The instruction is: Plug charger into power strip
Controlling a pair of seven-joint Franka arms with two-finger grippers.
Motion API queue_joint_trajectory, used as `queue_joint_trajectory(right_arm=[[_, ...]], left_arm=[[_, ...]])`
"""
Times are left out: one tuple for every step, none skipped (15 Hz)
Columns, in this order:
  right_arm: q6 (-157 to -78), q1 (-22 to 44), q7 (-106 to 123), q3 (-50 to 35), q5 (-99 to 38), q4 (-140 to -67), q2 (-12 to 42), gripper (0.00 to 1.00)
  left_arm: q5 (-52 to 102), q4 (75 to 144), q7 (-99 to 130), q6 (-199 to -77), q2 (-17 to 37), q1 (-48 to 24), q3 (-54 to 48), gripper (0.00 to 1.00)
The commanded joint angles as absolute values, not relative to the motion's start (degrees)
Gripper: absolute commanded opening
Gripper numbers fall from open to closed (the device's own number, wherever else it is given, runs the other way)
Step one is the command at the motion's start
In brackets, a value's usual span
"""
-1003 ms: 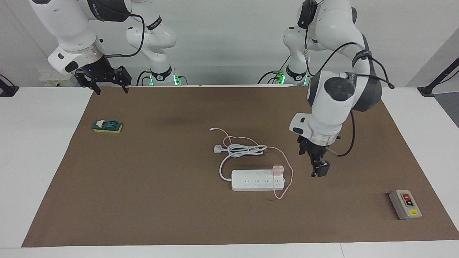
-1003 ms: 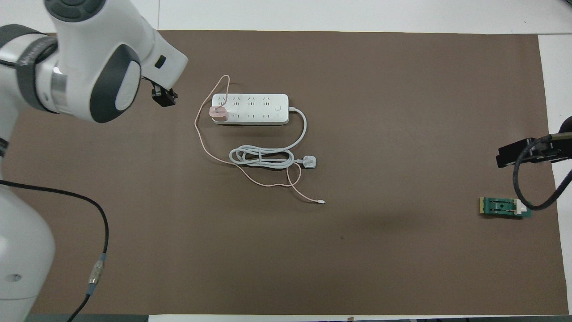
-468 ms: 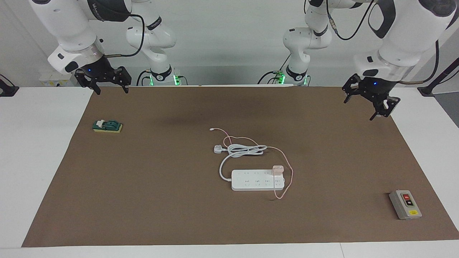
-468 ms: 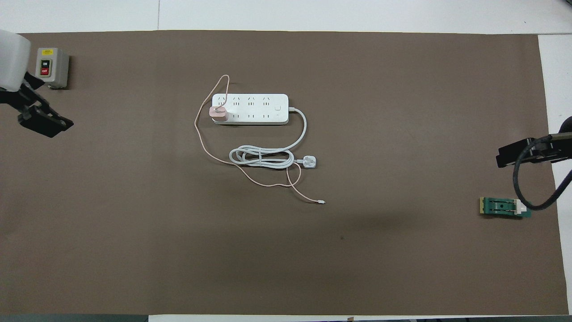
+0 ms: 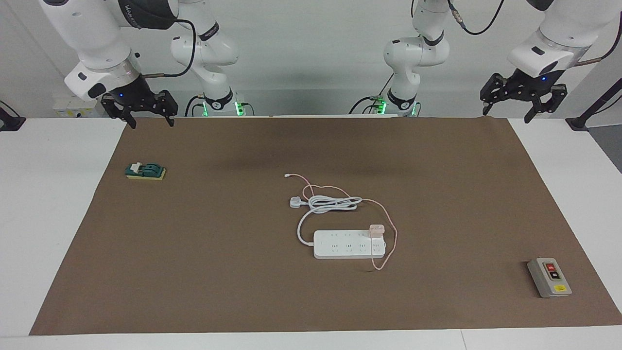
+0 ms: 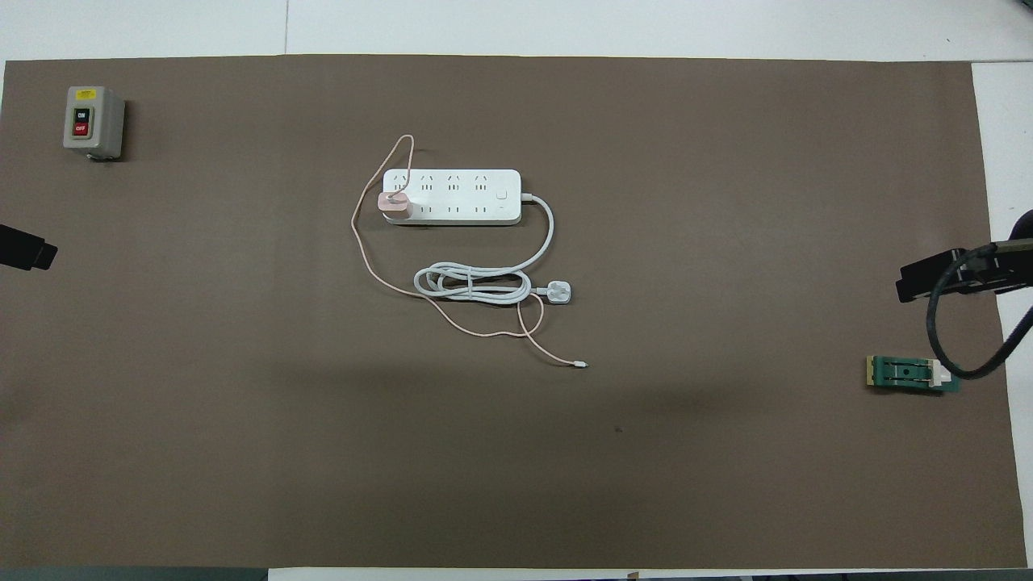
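Observation:
The pale pink charger stands upright in an end socket of the white power strip, at the strip's end toward the left arm. Its thin pink cable loops round that end and trails toward the robots. My left gripper hangs open and empty above the middle of the mat's edge at the left arm's end, well away from the strip. My right gripper waits open and empty above the middle of the mat's edge at the right arm's end.
The strip's thick white cord lies coiled with its white plug nearer to the robots than the strip. A grey switch box sits at the left arm's end. A green block lies below the right gripper.
My left arm has drawn away from beside the power strip, rising and swinging out to the middle of the mat's edge at its own end. The charger, strip and right arm have not moved.

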State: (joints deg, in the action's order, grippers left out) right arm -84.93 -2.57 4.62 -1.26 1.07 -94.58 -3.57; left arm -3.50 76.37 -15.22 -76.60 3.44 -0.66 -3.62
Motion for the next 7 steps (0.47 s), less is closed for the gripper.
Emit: queue_joint_trajectory(right_arm=[[-84.4, -3.2, 5.7, -1.4, 0.2, -94.7, -4.0, 1.00], [-84.4, -3.1, 5.6, -1.4, 0.2, -94.7, -4.0, 1.00], [-84.4, -3.0, 5.6, -1.4, 0.2, -94.7, -4.0, 1.00], [-84.4, -2.8, 5.5, -1.4, 0.2, -94.7, -4.0, 1.00], [-84.4, -2.7, 5.5, -1.4, 0.2, -94.7, -4.0, 1.00], [-84.4, -2.7, 5.6, -1.4, 0.2, -94.7, -4.0, 1.00], [-84.4, -2.7, 5.7, -1.4, 0.2, -94.7, -4.0, 1.00]], left_arm=[[-3.1, 80.2, -8.6, -75.8, 0.2, -1.1, -3.9, 1.00], [-3.1, 80.4, -8.7, -75.7, -0.5, -0.4, -3.6, 1.00], [-3.1, 80.4, -8.8, -75.9, -0.9, -0.2, -3.3, 1.00], [-3.1, 80.5, -8.9, -75.9, -0.8, 1.4, -3.3, 1.00], [-3.1, 80.5, -8.8, -75.8, -0.9, 2.1, -3.4, 1.00], [-3.1, 80.7, -8.8, -75.8, -0.9, 2.2, -3.4, 1.00], [-3.1, 80.8, -8.5, -75.8, -1.0, 2.3, -3.4, 1.00]])
